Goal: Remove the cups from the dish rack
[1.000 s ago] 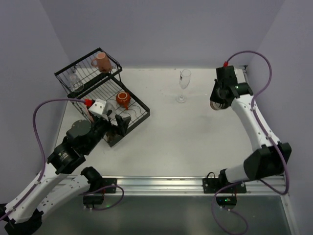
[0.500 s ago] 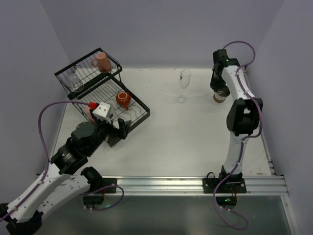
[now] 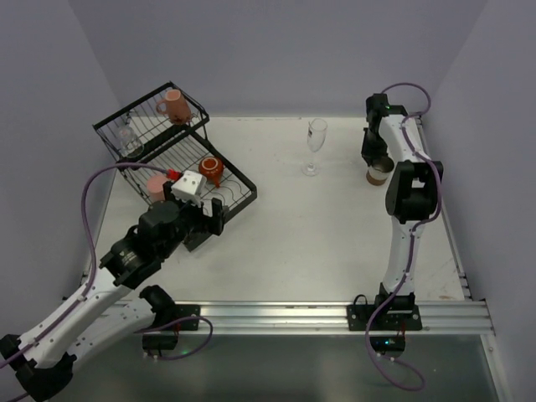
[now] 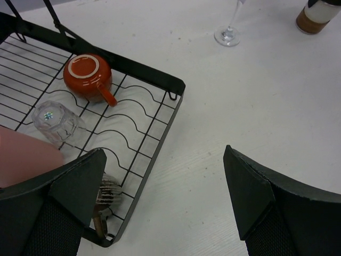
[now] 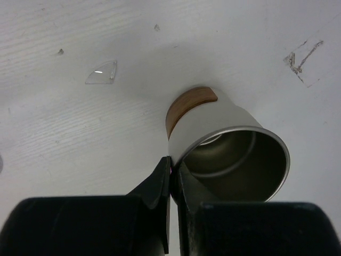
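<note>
Brushed steel with a brown base, the silvery cup [image 5: 224, 138] stands at the far right of the table [image 5: 80, 122], well apart from the dish rack [image 4: 138, 64]; the right gripper [image 5: 170, 176] is pinched on its rim wall, one finger inside, one outside. The base looks seated, so I'd release gently and lift straight up, lest the inner finger drag the rim and tip it. The left gripper [image 4: 163, 160] hangs over the rack's near corner, jaws spread wide with nothing between them; the orange-red mug [image 4: 88, 74] sits beyond it, a clear tumbler [image 4: 53, 122] just beside; I'd centre on the mug's body, not its handle, and keep off the glass.
</note>
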### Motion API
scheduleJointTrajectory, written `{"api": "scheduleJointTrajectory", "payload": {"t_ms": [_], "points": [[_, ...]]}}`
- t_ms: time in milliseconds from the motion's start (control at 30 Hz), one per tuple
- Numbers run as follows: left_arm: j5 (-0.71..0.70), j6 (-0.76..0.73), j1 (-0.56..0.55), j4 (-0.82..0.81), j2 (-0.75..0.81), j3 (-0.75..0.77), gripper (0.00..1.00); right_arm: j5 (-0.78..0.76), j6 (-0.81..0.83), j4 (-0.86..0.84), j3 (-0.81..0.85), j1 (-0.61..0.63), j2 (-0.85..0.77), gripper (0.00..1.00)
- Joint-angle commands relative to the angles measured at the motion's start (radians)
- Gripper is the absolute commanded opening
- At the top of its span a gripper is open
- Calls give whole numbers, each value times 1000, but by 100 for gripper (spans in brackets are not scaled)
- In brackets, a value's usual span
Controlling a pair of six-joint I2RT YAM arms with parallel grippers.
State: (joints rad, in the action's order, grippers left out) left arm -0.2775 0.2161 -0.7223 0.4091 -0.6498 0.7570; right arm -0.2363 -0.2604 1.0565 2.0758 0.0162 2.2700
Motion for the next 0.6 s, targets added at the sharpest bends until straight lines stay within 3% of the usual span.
{"api": "scheduleJointTrajectory", "payload": {"t_ms": [0, 67, 100, 167, 400, 567], "points": [[-41, -17, 1, -9, -20, 13, 100, 17, 24, -9, 24, -5, 10, 6], [-64, -17, 1, -1, -36, 21, 100, 2, 13, -27, 1, -5, -12, 22], [-75, -14, 3, 2, -40, 24, 100, 2, 12, -42, -11, -5, -32, 42], [-106, -9, 3, 16, -59, 39, 100, 3, 1, -93, -52, -5, -108, 54], [-190, 52, 1, 115, -103, 87, 100, 124, -71, -234, -167, -5, -369, 75], [-262, 208, 1, 255, -128, 122, 100, 248, -140, -541, -532, 16, -723, 87]]}}
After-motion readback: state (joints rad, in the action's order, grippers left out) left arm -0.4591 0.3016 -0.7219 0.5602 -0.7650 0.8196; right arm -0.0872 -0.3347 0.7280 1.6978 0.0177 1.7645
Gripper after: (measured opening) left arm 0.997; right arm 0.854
